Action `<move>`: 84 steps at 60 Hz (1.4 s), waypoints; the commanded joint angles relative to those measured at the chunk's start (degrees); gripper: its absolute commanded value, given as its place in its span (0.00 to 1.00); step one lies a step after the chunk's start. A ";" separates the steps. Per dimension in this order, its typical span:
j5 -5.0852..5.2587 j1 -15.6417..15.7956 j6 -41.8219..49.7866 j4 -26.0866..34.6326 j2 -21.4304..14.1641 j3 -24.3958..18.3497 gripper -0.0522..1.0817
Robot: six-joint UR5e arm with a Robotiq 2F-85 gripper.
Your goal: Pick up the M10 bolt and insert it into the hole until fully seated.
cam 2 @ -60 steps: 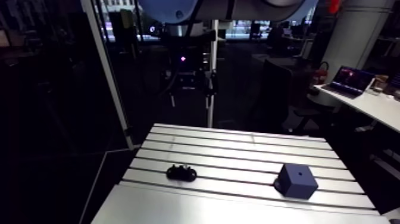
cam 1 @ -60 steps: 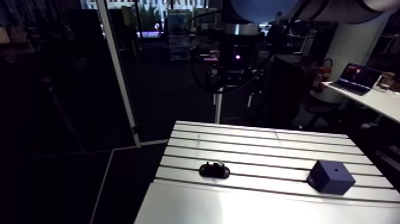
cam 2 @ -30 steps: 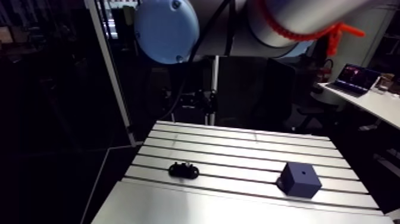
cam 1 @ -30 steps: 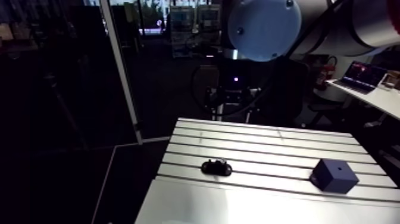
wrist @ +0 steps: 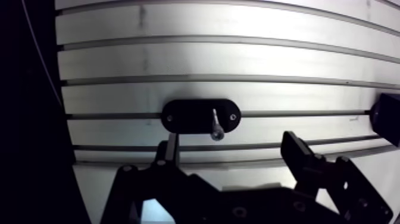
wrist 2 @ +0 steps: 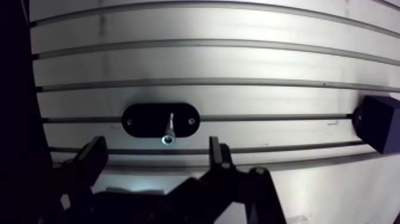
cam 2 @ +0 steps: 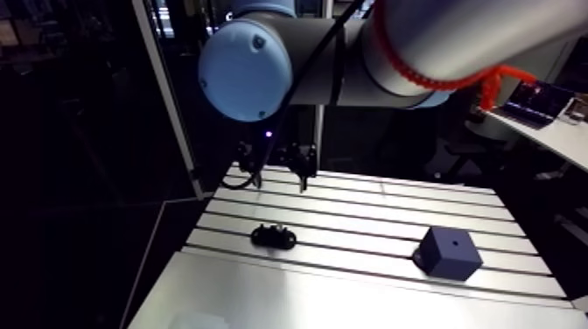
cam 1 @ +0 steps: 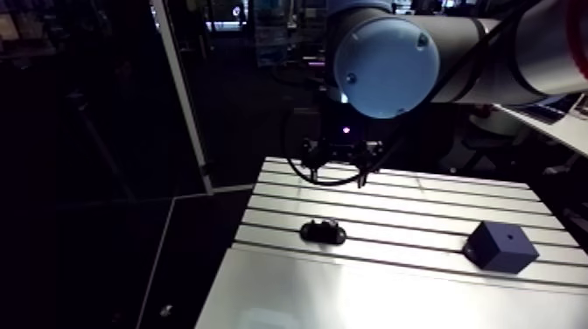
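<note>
Aluminium, pale and slotted, fills the space beneath me. The table (cam 1: 376,293) carries a black oval holder (wrist: 190,113) and, at about three o'clock from it in the arm view, a dark blue block (cam 1: 500,246), well apart. My gripper (wrist: 232,143) hangs with its fingers spread wide and nothing between them. The bolt (wrist: 216,126) sits in the holder, just ahead of my fingers at roughly eleven o'clock from the middle of the gap. It seems to stand upright, though I can't be sure from above. Both views show that silvery bolt, and only the arm view shows the hole (cam 2: 449,244) in the block's top. Since earlier, my wrist has come down towards the table's far edge, while holder and block lie as before.
</note>
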 commanded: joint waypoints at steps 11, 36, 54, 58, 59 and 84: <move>0.06 0.73 -0.34 -1.49 2.25 0.86 0.29; 0.50 0.64 -0.68 -2.99 2.53 2.36 0.42; 0.42 0.46 -0.77 -3.07 2.53 3.67 0.44; 0.42 0.39 -0.78 -3.07 2.53 3.69 0.44; 0.42 0.39 -0.78 -3.07 2.53 3.69 0.44; 0.33 0.02 -1.04 -3.16 2.78 4.30 0.45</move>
